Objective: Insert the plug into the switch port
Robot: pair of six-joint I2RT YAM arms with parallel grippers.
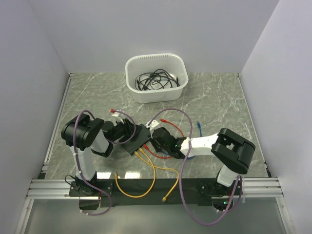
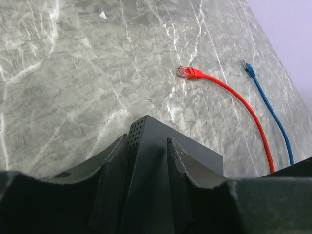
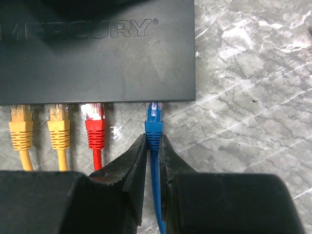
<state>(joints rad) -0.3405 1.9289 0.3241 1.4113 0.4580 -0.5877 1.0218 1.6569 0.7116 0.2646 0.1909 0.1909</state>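
Observation:
The switch point(image 1: 138, 140) is a flat black box at the table's middle, lettered on top in the right wrist view point(image 3: 97, 53). Its ports run along the edge facing my right arm. My left gripper point(image 1: 127, 130) is shut on the box's far end; in the left wrist view point(image 2: 146, 146) both fingers press the box point(image 2: 151, 165). My right gripper point(image 1: 157, 142) is shut on the blue plug point(image 3: 154, 127), gripper point(image 3: 153, 142) just behind the boot. The plug's clear tip sits in the port's mouth at the box's right end; how deep it goes I cannot tell.
Two yellow plugs point(image 3: 21, 127) and a red plug point(image 3: 95, 126) sit in ports left of the blue one. Loose red point(image 2: 189, 73) and blue point(image 2: 249, 69) cable ends lie beyond the box. A white tub point(image 1: 157, 95) with black cables stands at the back. Yellow cable loops point(image 1: 141, 183) lie near the front edge.

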